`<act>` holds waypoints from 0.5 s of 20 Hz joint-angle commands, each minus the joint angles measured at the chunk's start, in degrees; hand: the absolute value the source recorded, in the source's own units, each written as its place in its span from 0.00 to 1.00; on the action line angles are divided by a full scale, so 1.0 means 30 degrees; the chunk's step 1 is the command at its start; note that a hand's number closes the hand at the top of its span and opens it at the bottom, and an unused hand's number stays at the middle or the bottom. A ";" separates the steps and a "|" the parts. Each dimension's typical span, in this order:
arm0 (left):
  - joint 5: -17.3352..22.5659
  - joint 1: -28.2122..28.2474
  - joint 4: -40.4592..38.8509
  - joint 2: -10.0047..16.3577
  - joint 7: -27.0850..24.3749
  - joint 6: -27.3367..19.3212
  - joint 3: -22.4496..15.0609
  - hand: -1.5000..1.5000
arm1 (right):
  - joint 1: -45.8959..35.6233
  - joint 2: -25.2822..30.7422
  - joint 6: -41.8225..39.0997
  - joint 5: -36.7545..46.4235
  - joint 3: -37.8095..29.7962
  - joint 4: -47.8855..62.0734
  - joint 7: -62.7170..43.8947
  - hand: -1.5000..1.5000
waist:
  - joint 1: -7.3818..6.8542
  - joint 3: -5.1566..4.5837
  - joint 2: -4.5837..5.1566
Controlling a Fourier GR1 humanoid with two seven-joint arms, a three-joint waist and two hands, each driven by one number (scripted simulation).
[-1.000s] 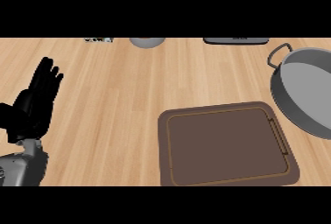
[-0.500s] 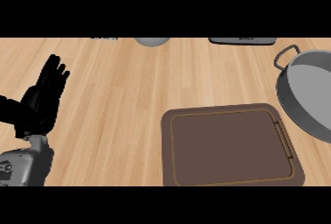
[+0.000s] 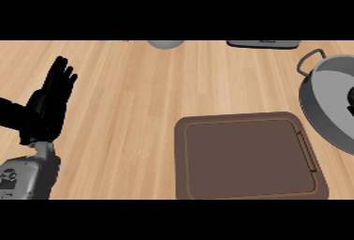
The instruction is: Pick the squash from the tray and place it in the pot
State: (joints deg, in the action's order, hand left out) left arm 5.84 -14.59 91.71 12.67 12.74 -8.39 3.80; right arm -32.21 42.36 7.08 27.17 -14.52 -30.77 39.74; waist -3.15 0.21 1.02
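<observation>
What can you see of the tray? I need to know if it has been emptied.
The tray is a dark brown rectangle with rounded corners, a raised rim and a slim bar handle along its right side. It lies flat on the wooden counter, lower right, close beside the pot. Nothing lies on it.

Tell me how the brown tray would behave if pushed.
The tray looks flat, low and rigid, so it would probably slide, not tip or bend. It lies on the smooth wooden counter, so it may glide easily.
</observation>
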 commanded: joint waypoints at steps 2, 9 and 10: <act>0.0182 0.0162 -0.0196 0.0020 -0.0133 0.0254 0.0158 0.50 | -0.2221 0.0105 -0.2741 0.0151 0.0201 0.3603 0.0316 0.00 | -0.0089 0.0009 0.0047; 0.0114 0.0247 0.0074 -0.0158 -0.0210 0.0301 -0.0071 0.50 | -0.3015 -0.0547 -0.6992 -0.2137 -0.1574 0.5452 0.3242 0.00 | -0.0132 0.0065 0.0098; 0.0146 0.0041 0.0140 0.0124 0.0003 0.0234 0.0262 0.50 | -0.3069 -0.0332 -0.7914 -0.2590 -0.1938 0.5559 0.3469 0.00 | 0.0203 0.0028 -0.0043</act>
State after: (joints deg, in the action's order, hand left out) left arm 5.84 -14.44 91.89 12.35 12.41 -8.02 3.71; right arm -39.51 41.35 -9.25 23.52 -16.99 -16.79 47.24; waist -3.21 0.34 1.19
